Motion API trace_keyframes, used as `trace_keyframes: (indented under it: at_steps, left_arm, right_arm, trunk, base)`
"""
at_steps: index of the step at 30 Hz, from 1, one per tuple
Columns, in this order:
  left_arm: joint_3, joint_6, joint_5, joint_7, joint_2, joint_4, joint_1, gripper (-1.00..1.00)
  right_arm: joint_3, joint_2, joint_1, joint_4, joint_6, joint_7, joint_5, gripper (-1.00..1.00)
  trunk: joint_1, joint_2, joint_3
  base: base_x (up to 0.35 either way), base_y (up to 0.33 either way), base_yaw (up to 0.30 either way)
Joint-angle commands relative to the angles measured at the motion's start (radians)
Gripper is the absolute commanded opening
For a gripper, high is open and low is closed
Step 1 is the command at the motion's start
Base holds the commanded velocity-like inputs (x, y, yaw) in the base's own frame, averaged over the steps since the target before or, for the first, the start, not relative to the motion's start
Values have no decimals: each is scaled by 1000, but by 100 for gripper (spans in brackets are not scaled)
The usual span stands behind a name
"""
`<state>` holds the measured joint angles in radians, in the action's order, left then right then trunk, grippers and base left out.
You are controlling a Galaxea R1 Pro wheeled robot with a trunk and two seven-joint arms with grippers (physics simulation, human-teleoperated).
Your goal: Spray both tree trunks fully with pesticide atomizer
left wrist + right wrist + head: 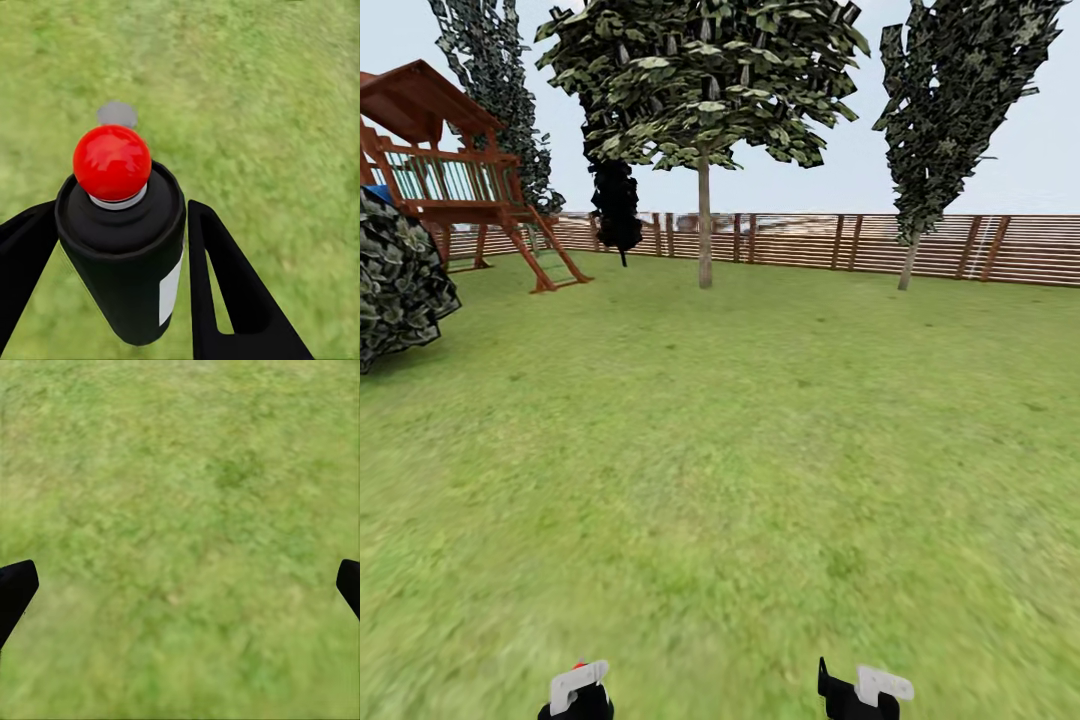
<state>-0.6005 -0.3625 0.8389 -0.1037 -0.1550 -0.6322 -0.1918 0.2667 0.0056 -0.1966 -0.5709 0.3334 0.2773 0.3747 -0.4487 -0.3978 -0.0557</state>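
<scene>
Starting at the left: the left gripper [580,692] sits at the bottom edge of the head view. In its wrist view the fingers [232,300] are closed around a black can with a red ball top [124,225], which I'm taking as the pesticide atomizer, so I'd call pickup done. The right gripper [865,690] has its jaws spread wide with nothing but lawn [180,510] between them.

Spraying looks not yet started. The broad-crowned tree [700,70] stands well off by the fence [800,240], and its trunk [704,235] is too far away to check for white specks.

A second tree, tall and narrow, is by the fence on the right. Both grippers are cut off in the head view, and there's a small grey blob [116,114] past the red ball that I can't identify.
</scene>
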Motion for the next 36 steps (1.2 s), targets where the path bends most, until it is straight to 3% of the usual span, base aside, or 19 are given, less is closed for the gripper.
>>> trace_keyframes:
  at_steps: [1, 36]
  left_arm:
    - [-8, -5, 3, -11, -1, -1, -1, -100]
    - [-8, -6, 5, -11, -1, -3, -1, -100]
  right_arm:
    - [8, -1, -1, 0, 6, 6, 11, 100]
    - [8, -1, -1, 0, 6, 6, 10, 100]
  trunk:
    - [-1, -2, -2]
    - [-1, -2, -2]
  base:
    - [339, 0, 0]
    - [339, 0, 0]
